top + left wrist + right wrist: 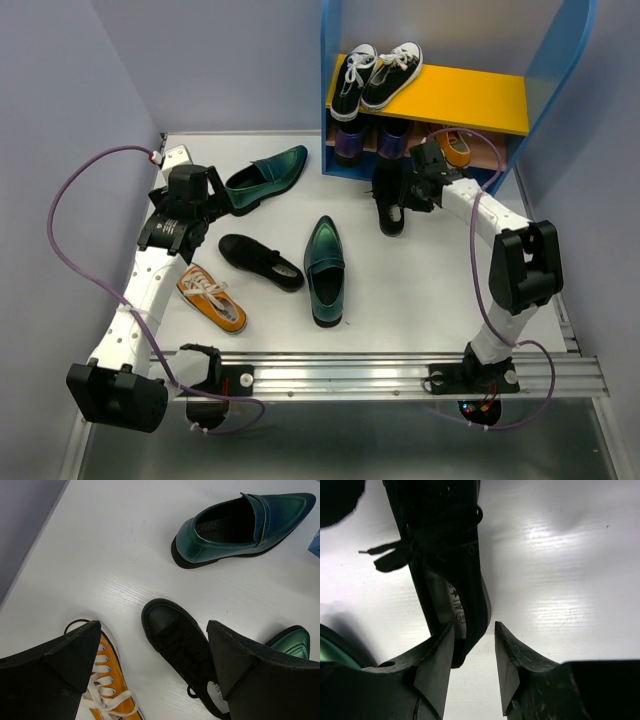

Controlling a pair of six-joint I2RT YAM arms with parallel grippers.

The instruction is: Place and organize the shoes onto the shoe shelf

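Observation:
The shoe shelf (327, 100) stands at the back right. An orange sneaker (455, 146) sits on its lower board. A black low shoe (390, 216) lies on the table in front of the shelf. My right gripper (396, 190) is open at its heel. In the right wrist view the heel rim of this black shoe (445, 555) lies between the parted fingers of the right gripper (474, 626), with a gap on the right side. My left gripper (154, 626) hangs wide open above a second black shoe (180, 640). An orange sneaker (107, 680) and a green loafer (240, 527) lie nearby.
Black sneakers with white laces (375, 75) stand on the yellow upper board (470, 100). Purple shoes (350, 145) fill the lower left of the shelf. A second green loafer (325, 268) lies mid-table. Grey walls close in left, right and behind.

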